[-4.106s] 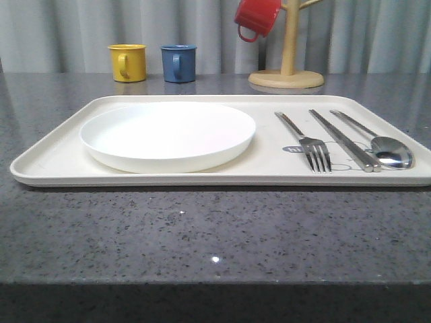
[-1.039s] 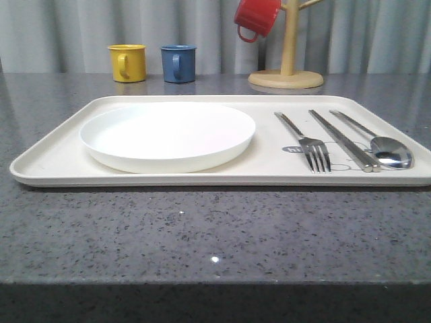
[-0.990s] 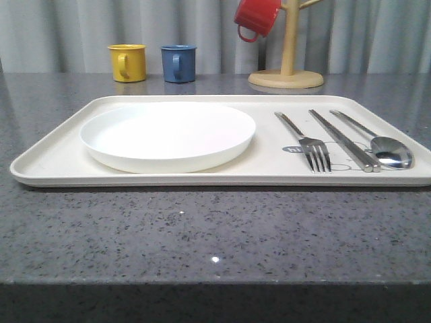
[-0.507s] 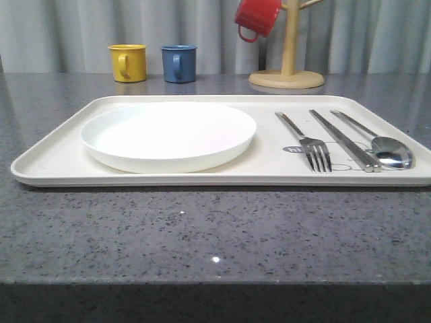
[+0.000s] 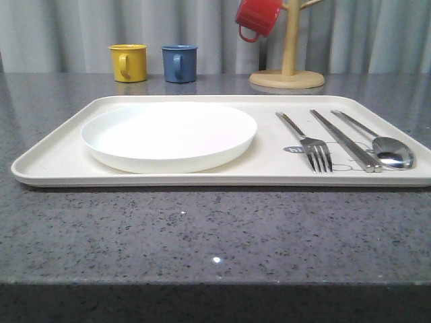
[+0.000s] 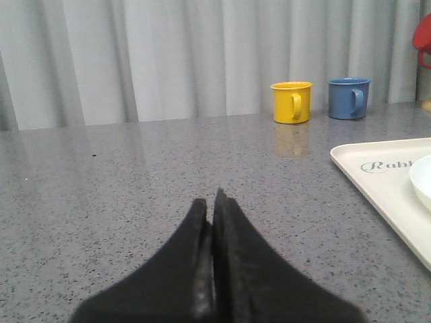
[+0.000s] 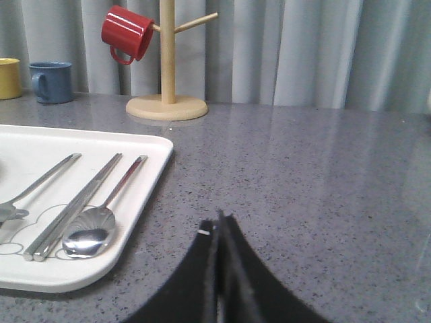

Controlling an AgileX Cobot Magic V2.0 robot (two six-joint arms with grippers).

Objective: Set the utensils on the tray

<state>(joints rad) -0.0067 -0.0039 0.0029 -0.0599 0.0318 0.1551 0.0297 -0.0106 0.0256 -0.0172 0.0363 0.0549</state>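
Note:
On the cream tray point(image 5: 60, 158) the silver utensils lie side by side at its right end: a fork point(image 5: 306, 140), a pair of chopsticks point(image 5: 343, 139) and a spoon point(image 5: 384, 145). In the right wrist view the spoon point(image 7: 91, 229) and chopsticks point(image 7: 74, 205) rest on the tray point(image 7: 145, 185), and my right gripper point(image 7: 217, 221) is shut and empty over the bare counter beside the tray's edge. My left gripper point(image 6: 207, 202) is shut with nothing in it, over the counter off the tray's point(image 6: 377, 188) other end.
A round white plate point(image 5: 168, 134) takes up the tray's left half. At the back stand a yellow mug point(image 5: 128, 62), a blue mug point(image 5: 179, 63) and a wooden mug tree point(image 5: 288, 67) with a red mug point(image 5: 257, 17). Grey speckled counter surrounds the tray.

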